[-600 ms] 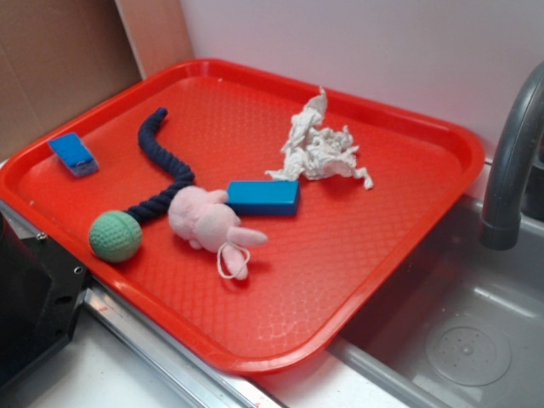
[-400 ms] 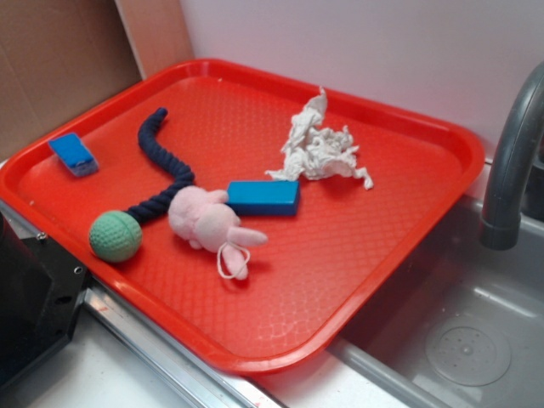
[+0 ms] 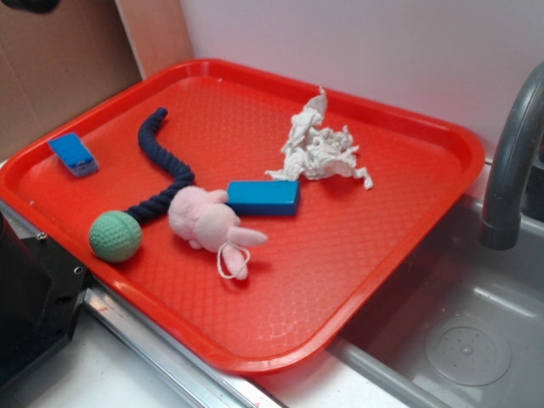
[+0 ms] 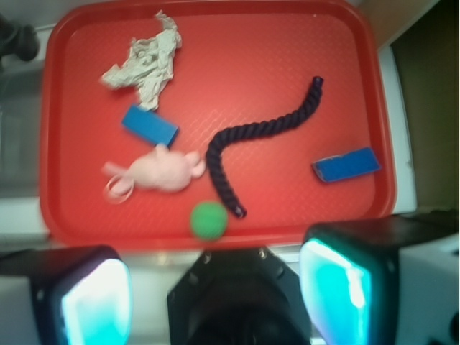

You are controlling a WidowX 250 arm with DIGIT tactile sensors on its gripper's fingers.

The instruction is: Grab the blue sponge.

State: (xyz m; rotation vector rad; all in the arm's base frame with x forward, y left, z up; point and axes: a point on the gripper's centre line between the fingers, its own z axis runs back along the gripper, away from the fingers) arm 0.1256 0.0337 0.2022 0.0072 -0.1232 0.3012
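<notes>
Blue sponge (image 3: 73, 154), light and compressible, lies near the tray (image 3: 425, 246) edge; I am not holding it. My end effector (image 4: 215, 287) is spread.

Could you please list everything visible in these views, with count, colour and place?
tray: one, red, beside the sink
sponge: one, blue, tray's left corner, alone
block: one, blue, mid-tray, next to the plush
rope: one, navy, curving from mid-tray to the ball
ball: one, green, near front rim
plush toy: one, pink, mid-tray
cloth: one, white, crumpled, toward the back
faucet: one, grey, over the sink
fingers: two, apart, above the tray's front edge
</notes>
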